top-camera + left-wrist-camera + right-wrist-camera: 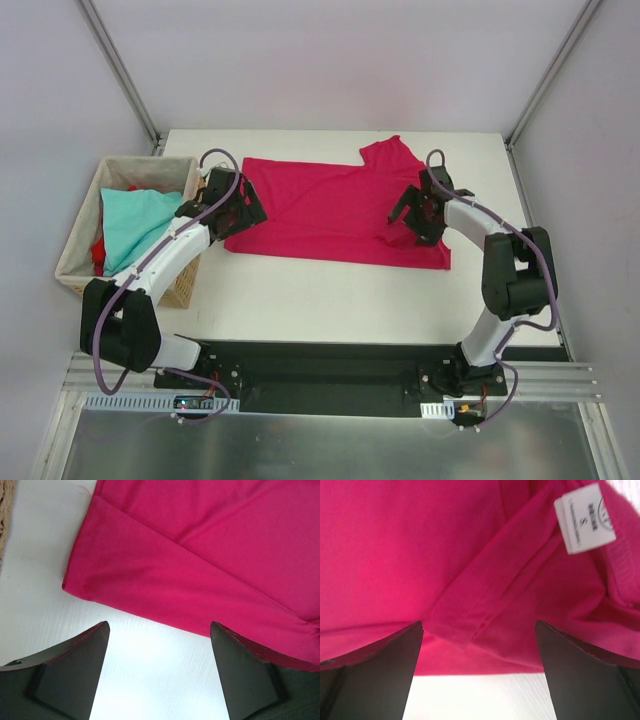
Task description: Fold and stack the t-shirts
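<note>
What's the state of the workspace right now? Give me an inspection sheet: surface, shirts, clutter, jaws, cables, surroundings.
Surface: white table, no stains seen.
Job's things: magenta t-shirt spread on the table, with a fold near its left end; teal t-shirt and red t-shirt bunched in the basket.
Clutter: wicker basket at the table's left side; nothing else seen.
Jaws: left gripper open by the magenta shirt's left edge; right gripper open above it near the neck label; neither holds anything.
Cables: purple cables loop along both arms.
Surroundings: white walls, metal frame posts, metal rail by the arm bases.
</note>
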Controlling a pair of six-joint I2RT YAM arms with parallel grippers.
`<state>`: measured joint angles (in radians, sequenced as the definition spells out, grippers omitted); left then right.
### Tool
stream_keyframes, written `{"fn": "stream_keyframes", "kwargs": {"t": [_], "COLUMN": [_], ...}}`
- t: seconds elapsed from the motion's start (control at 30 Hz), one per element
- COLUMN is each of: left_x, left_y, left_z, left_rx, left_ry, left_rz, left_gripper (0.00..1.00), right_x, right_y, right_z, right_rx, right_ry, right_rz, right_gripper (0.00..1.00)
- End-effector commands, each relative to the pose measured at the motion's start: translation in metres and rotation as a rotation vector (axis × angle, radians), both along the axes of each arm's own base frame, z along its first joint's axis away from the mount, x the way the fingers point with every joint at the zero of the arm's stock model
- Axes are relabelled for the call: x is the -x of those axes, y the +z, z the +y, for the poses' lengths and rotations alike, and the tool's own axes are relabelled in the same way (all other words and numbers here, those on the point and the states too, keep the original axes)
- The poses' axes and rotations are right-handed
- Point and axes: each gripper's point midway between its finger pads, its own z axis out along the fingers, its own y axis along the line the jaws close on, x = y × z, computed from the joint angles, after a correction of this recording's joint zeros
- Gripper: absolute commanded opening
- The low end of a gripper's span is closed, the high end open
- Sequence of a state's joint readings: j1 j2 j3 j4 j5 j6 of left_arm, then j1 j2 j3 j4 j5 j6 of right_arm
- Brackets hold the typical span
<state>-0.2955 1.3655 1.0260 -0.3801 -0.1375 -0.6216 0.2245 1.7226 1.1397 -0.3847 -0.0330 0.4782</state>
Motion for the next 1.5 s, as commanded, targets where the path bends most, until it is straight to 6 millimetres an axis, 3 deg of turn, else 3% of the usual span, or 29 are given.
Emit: {"fn": "stream_keyframes", "kwargs": {"t": [0.0, 0.13, 0.53, 0.67, 0.7, 0.9, 1.03, 1.27, 1.43, 1.47], "left_x": [-0.003, -0.002, -0.003, -0.003, -0.003, -0.002, -0.002, -0.001, -0.001, -0.001], "left_y": [0.005, 0.003, 0.003, -0.001, -0.003, -0.005, -0.003, -0.007, -0.008, -0.009], "left_z": [-0.006, -0.005, -0.002, -0.002, -0.002, 0.003, 0.005, 0.005, 0.006, 0.007], "left_rx": [0.036, 0.029, 0.010, 0.007, 0.005, 0.000, 0.000, 0.004, -0.001, -0.002], "left_ry": [0.007, 0.010, 0.008, 0.007, 0.008, 0.017, 0.021, 0.024, 0.028, 0.028], "left_rz": [-0.011, -0.007, -0.012, 0.002, 0.006, 0.010, 0.004, 0.016, 0.017, 0.020], "left_gripper": [0.82, 0.82, 0.82, 0.82, 0.82, 0.82, 0.82, 0.82, 0.82, 0.82], "right_x": [-0.033, -0.034, -0.027, -0.030, -0.031, -0.035, -0.034, -0.040, -0.050, -0.052], "right_y": [0.016, 0.008, -0.009, -0.013, -0.013, -0.015, -0.014, -0.006, 0.001, 0.000], "right_z": [-0.006, -0.011, -0.010, -0.009, -0.009, -0.008, -0.009, -0.005, 0.000, 0.001], "right_rx": [0.043, 0.072, 0.099, 0.102, 0.104, 0.104, 0.114, 0.104, 0.097, 0.093], "right_ry": [-0.072, -0.075, -0.075, -0.073, -0.072, -0.068, -0.063, -0.056, -0.042, -0.036], "right_rz": [-0.081, -0.070, -0.010, -0.009, -0.010, -0.005, -0.005, -0.030, -0.053, -0.051], "right_gripper": [0.94, 0.81, 0.73, 0.58, 0.50, 0.49, 0.57, 0.17, 0.09, 0.03]}}
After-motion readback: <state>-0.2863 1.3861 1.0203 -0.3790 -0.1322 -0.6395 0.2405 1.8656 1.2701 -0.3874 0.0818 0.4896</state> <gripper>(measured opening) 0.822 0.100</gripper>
